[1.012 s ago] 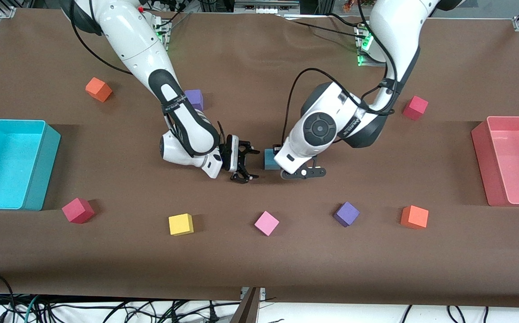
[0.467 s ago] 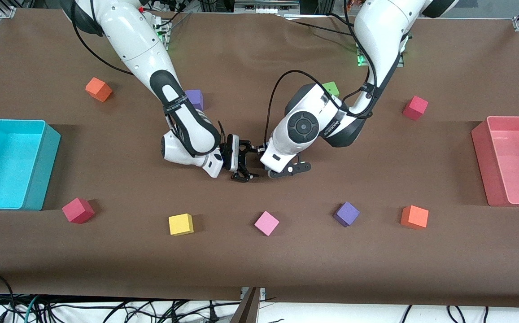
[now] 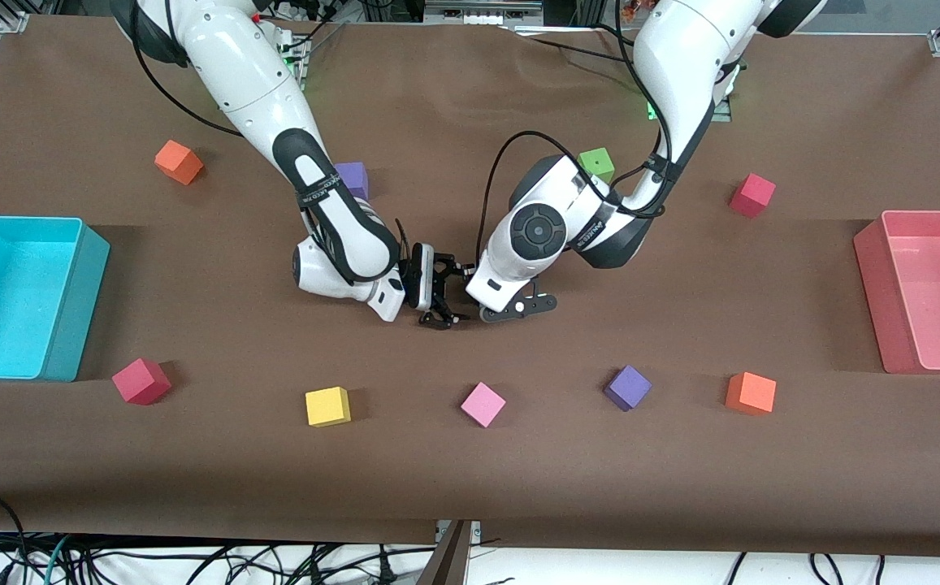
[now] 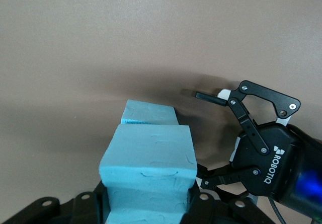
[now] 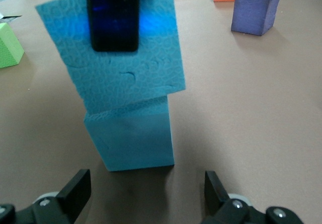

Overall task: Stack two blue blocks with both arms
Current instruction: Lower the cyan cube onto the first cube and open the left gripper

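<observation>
This is a robotics lab: two white arms (image 3: 275, 106) are bolted to a table (image 3: 470, 471) under brown cloth, framed by aluminium rails (image 3: 6, 16), with loose cables (image 3: 193, 561) (a real tangle) along its edge.
</observation>
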